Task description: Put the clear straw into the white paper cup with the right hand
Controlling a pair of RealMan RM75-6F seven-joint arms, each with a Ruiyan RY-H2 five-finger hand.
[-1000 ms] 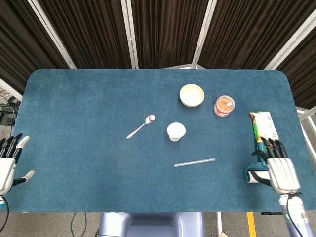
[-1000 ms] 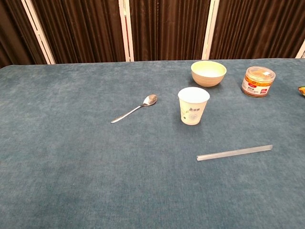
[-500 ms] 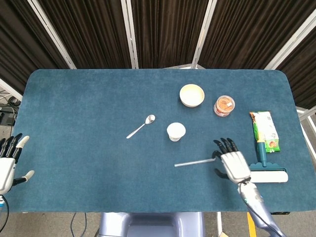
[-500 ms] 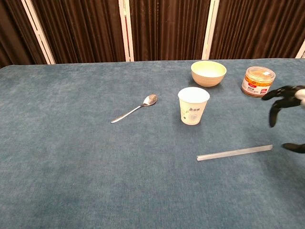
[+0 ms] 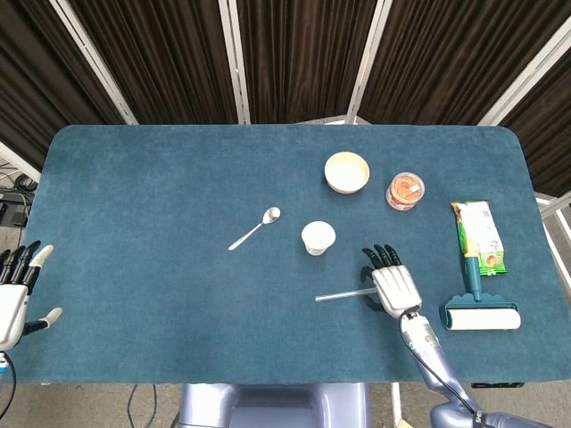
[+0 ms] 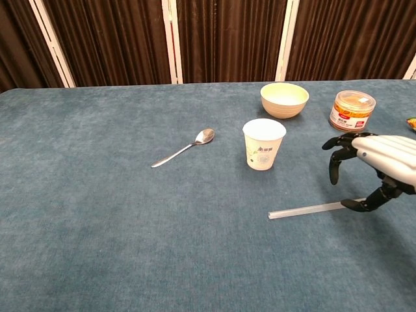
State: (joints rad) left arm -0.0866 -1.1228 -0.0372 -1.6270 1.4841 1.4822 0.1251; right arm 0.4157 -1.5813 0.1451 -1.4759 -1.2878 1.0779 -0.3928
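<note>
The clear straw [image 5: 339, 294] [image 6: 305, 210] lies flat on the blue table, in front of the white paper cup [image 5: 318, 237] [image 6: 264, 143], which stands upright. My right hand [image 5: 391, 283] [image 6: 374, 162] hovers over the straw's right end with its fingers spread and nothing in it; the thumb reaches down near the straw's tip. My left hand [image 5: 16, 294] rests open at the table's near left edge, seen only in the head view.
A metal spoon [image 5: 255, 228] [image 6: 184, 147] lies left of the cup. A cream bowl [image 5: 346, 171] [image 6: 284, 99] and an orange-filled clear tub [image 5: 405, 191] [image 6: 352, 110] stand behind it. A snack packet [image 5: 479, 235] and a lint roller [image 5: 482, 312] lie at the right.
My right hand has travelled left from the table's right edge, off the lint roller, and now sits over the straw's right end. The straw, the cup and my left hand have not moved.
</note>
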